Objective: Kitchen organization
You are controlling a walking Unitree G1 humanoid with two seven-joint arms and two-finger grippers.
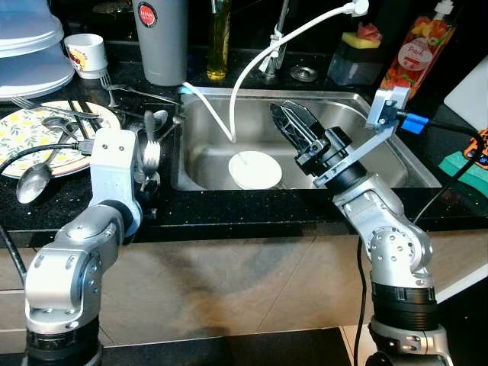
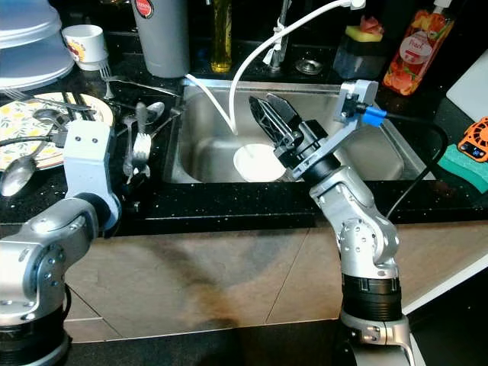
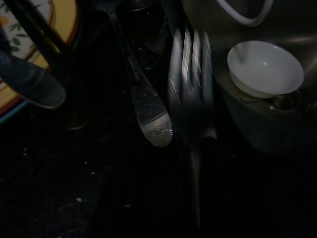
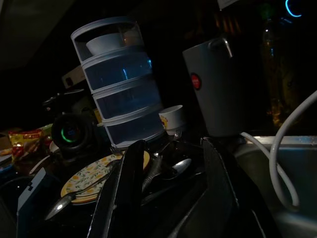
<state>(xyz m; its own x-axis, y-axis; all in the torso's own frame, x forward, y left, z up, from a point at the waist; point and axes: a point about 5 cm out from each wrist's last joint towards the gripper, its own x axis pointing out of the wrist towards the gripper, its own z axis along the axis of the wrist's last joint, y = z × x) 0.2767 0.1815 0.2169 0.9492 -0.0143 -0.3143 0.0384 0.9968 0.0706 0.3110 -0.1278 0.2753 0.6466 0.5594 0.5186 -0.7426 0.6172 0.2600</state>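
Left gripper (image 2: 137, 156) clamps a silver four-tined fork (image 3: 190, 94), tines-up, just beside the steel sink (image 1: 366, 164); right gripper (image 1: 293, 126) hovers open above it.

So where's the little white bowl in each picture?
Left eye view: white bowl on the sink floor, below the white hose.
Right eye view: same spot, partly behind the right gripper.
Left wrist view: upper right, beside the fork.
Right wrist view: not in it.
Shared landmark: the white hose.

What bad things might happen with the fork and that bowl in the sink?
The left gripper holds a fork right at the sink's edge; if it slips, it might drop onto the white bowl. The right gripper hangs open over the sink near the white hose and might snag it.
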